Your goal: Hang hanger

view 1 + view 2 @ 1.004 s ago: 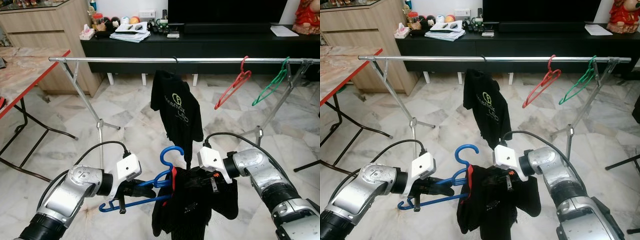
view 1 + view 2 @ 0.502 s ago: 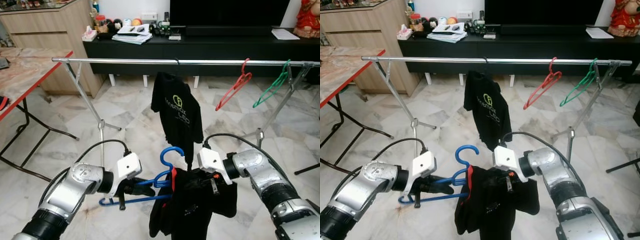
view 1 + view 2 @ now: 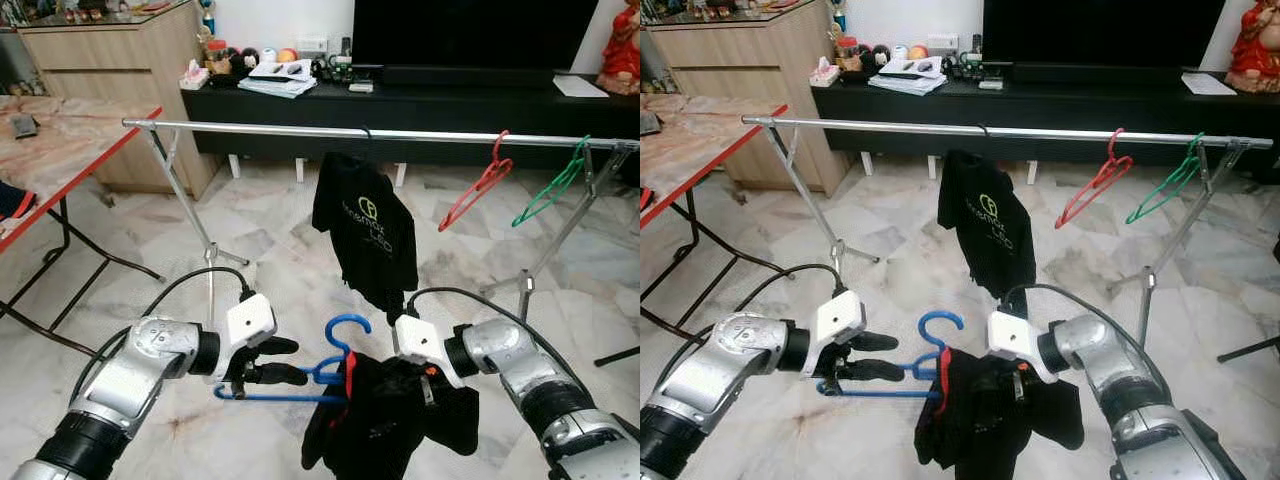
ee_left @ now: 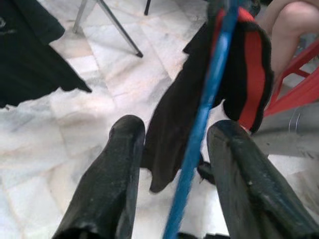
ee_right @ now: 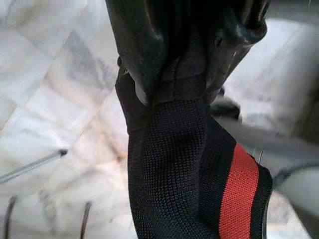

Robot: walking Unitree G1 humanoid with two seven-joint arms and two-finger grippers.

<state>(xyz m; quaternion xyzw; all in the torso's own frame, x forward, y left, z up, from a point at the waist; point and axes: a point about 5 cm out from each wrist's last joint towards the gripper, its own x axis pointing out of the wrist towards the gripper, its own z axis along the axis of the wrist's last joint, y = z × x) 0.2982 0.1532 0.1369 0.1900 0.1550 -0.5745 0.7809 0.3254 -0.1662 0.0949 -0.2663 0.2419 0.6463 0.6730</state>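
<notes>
Left gripper (image 3: 268,361) now spread around blue hanger (image 3: 300,392), released since a second ago; right gripper (image 5: 184,74) pinches black shirt (image 3: 400,425) collar; rail (image 3: 400,134) at 12 o'clock unreached.

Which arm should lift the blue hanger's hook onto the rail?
Right, probably. The right gripper is shut on the black garment's collar beside the blue hanger hook. The left gripper stands open around the hanger's end, so it has no hold. The rail is above.

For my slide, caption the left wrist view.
Open left gripper straddles the blue hanger carrying a black garment.
</notes>
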